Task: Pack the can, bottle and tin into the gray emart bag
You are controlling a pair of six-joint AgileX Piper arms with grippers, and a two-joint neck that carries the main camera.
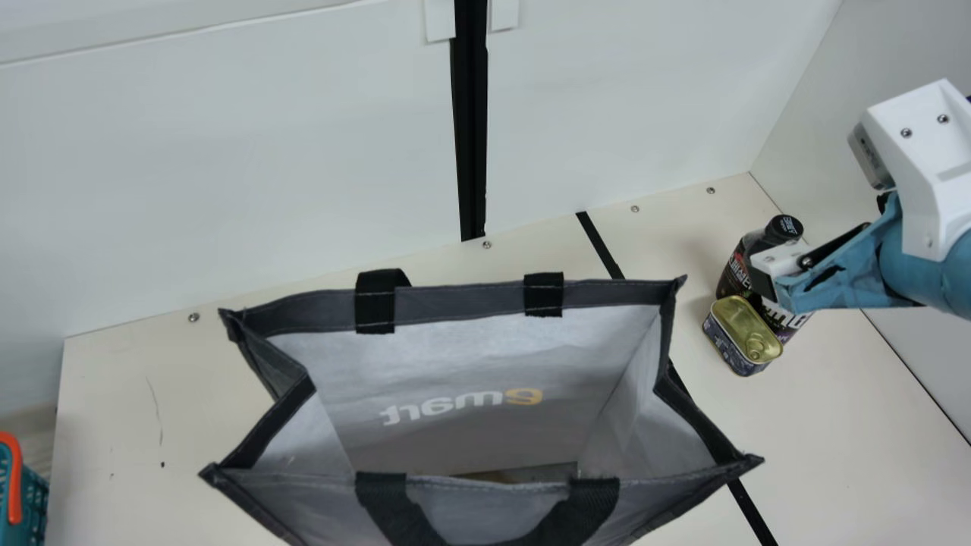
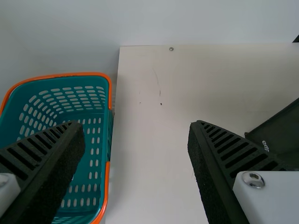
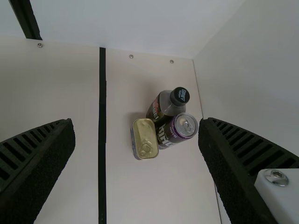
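- Gray emart bag (image 1: pixel 463 307): upright, mouth open; a partly hidden item (image 1: pixel 531 473) low inside.
- Teal basket (image 2: pixel 70 74): one, by the table's (image 1: pixel 857 455) left edge.
- Right of bag, apart: one bottle (image 3: pixel 160 108), one can (image 3: pixel 172 132), one tin (image 3: pixel 145 135), clustered.
- Left gripper (image 2: pixel 135 125), right gripper (image 1: pixel 768 282): spread wide, gripping nothing.

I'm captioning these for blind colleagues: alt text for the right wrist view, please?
A black-capped bottle, a dark can and a gold-topped tin sit close together on a cream table, beyond the open right tool. A black stripe crosses the table.
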